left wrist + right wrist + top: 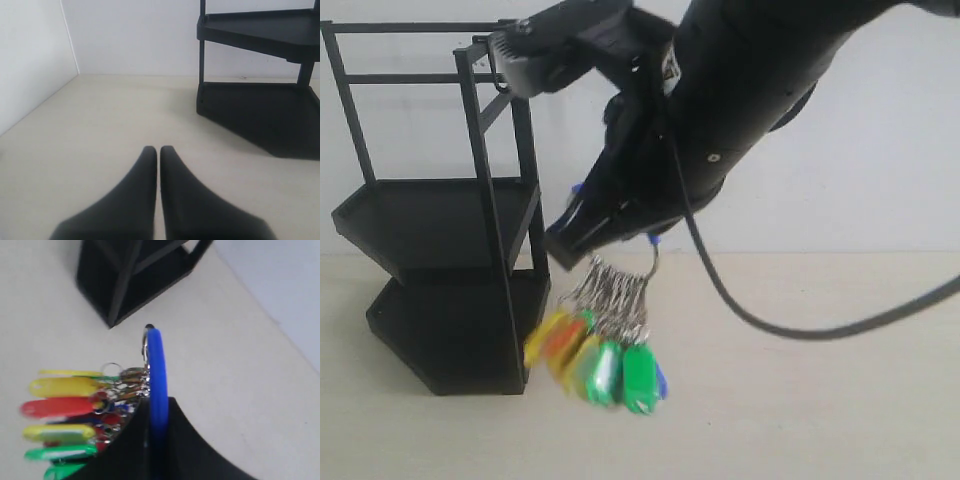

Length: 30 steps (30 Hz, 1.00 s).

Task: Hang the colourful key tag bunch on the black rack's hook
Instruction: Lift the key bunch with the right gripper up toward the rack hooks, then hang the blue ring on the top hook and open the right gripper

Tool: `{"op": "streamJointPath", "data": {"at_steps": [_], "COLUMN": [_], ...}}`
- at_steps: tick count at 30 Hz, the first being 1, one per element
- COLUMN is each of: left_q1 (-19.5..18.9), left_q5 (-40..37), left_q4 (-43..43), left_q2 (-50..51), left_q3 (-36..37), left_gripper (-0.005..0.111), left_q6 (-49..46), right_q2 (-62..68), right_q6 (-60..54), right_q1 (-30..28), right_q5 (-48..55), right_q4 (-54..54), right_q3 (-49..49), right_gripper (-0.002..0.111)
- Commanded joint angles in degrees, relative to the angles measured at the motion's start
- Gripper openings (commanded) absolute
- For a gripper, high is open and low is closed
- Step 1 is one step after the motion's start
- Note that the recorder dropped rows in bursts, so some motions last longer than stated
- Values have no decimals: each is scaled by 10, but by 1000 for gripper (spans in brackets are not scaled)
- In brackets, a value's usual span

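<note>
The colourful key tag bunch (603,352), low in the middle of the exterior view, shows yellow, orange-red and bright green tags with a sliver of blue, all on silver rings (615,290). At the lower left of the right wrist view the tags read yellow, red, yellow and green, and the loop (156,375) is a plain, saturated blue. The black rack (440,240) at the left is matt black all over, with no pattern. The right gripper (568,243), the left gripper (158,151) and the cable (770,322) are black too. The table (820,410) is pale cream and the wall (880,150) white.
</note>
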<state>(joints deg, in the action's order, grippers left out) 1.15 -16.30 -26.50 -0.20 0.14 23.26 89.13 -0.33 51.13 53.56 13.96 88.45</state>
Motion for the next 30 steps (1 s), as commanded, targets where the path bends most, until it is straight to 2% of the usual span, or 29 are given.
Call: {"op": "streamJointPath", "data": {"at_steps": [1,5,11,17,22,30], "left_q1": [1,1,1,1,1,1], "left_q5": [0,0,0,0,0,0], "left_q4": [0,0,0,0,0,0], "left_q2": [2,2,2,2,2,2], "left_q3": [-1,-1,-1,-1,-1,-1], "left_gripper": [4,4,4,4,4,4], "left_q6": [3,3,3,3,3,3], "right_q2": [-4,-4,-3,30,64,132], "right_q6": [78,134,317,413,475,500], "right_q1": [-3,-3,-3,-15,-23,-32], "right_q5": [-103,-178,-243,-292,-317,-314], "right_q4": [62,133,336,451,534,561], "right_q3": [2,2,2,3,8,71], "right_gripper": [0,0,0,0,0,0]}}
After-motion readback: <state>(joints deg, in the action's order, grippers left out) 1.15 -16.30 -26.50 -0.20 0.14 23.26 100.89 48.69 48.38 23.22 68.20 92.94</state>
